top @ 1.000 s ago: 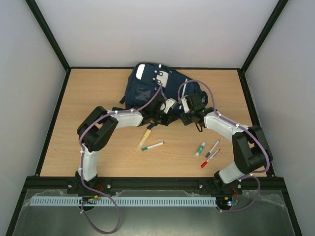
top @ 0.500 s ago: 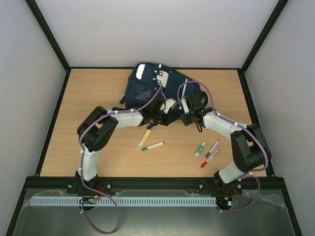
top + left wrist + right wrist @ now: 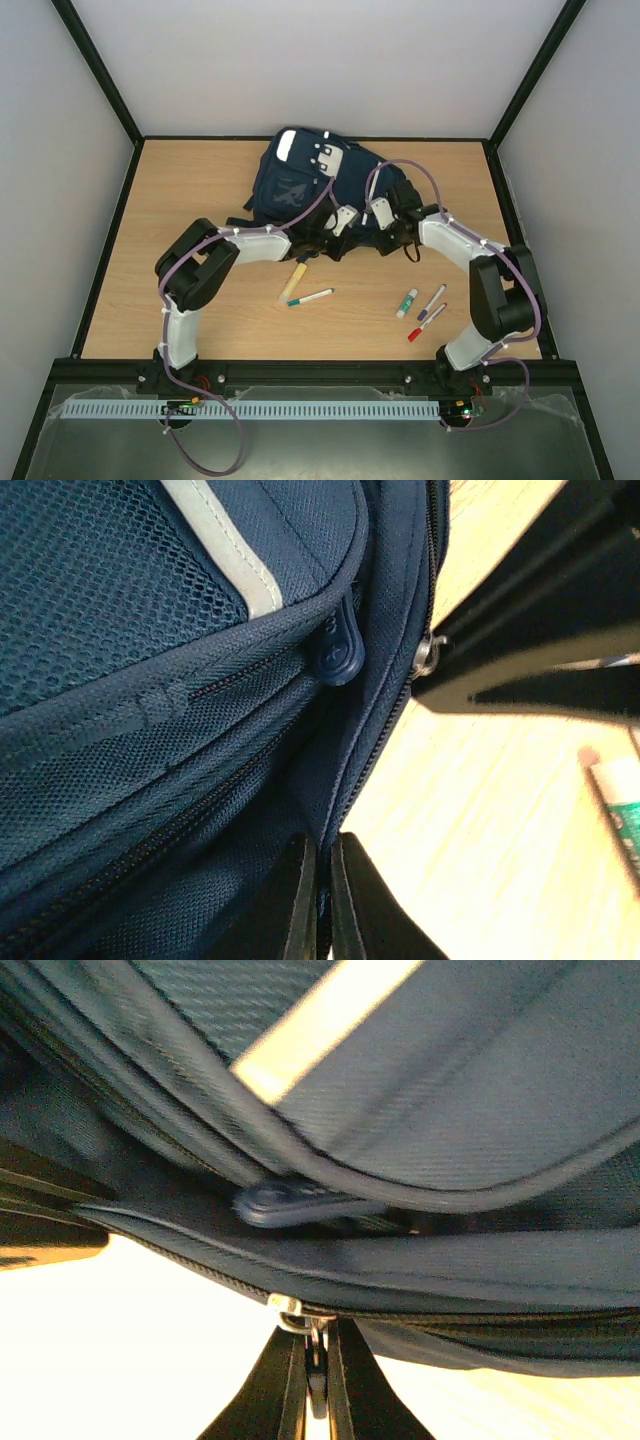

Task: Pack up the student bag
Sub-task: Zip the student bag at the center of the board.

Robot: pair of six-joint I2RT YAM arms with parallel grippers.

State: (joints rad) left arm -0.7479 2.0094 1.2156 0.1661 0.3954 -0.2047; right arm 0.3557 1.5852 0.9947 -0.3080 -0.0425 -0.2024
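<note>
The navy student bag [image 3: 300, 180] lies at the back middle of the table and fills both wrist views [image 3: 150, 680] [image 3: 480, 1090]. My left gripper [image 3: 335, 226] is at its near edge, shut on a fold of the bag's fabric beside the zipper [image 3: 320, 848]. My right gripper [image 3: 384, 216] is just to its right, shut on the dark pull tab [image 3: 317, 1385] hanging from the metal zipper slider [image 3: 290, 1313]. That slider also shows in the left wrist view [image 3: 428, 653]. A blue rubber pull [image 3: 340, 645] of another pocket hangs free.
Near the bag lie a yellow highlighter [image 3: 295, 281] and a green-tipped pen [image 3: 310, 297]. To the right lie a green-capped marker [image 3: 407, 303], a purple pen [image 3: 432, 301] and a red pen [image 3: 425, 324]. Black frame rails border the table.
My right gripper has moved a little to the right along the bag's near edge, holding the zipper pull. The bag's left side has bulged slightly. The left gripper has kept its hold.
</note>
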